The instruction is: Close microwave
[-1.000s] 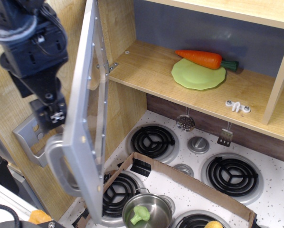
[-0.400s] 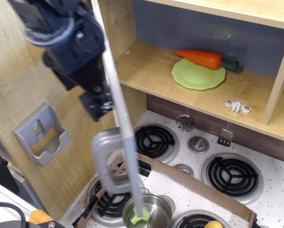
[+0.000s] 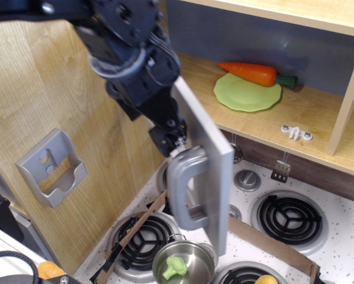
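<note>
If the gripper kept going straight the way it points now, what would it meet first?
Probably the microwave door: the gripper points down-right at the top of its curved handle, seemingly already touching, though depth is unclear.

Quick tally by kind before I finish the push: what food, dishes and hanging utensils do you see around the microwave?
Food: at least 3, carrot, a green piece in the pot and a yellow piece by the front burner
Dishes: 2, green plate and pot
Hanging utensils: 2, strainer partly behind the microwave door, spatula
Total: at least 7
</note>
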### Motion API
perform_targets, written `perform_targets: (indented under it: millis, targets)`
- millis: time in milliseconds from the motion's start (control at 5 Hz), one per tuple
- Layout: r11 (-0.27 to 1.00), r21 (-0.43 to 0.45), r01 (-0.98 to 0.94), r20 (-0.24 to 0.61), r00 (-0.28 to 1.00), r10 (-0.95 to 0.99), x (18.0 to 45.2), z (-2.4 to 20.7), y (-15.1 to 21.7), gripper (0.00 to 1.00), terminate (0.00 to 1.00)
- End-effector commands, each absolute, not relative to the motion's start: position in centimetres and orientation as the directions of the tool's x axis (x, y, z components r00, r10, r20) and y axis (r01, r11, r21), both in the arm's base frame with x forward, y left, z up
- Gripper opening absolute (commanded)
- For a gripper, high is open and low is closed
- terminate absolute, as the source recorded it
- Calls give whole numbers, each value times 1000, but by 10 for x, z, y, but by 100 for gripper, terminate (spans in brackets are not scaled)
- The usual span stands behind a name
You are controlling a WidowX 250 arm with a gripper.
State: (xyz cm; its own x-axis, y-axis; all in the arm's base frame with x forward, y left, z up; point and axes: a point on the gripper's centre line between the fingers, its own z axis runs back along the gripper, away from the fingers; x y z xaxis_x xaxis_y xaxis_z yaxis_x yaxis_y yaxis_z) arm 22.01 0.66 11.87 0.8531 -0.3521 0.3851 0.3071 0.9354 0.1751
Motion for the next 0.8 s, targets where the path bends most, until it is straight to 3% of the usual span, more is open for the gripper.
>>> perform_targets:
  millis: [0,600]
  targets:
    - [898,230,375,470,765,-440,260,123,-10,100,0]
    - [854,263,449,518,681,-518,307,130,-22,100,0]
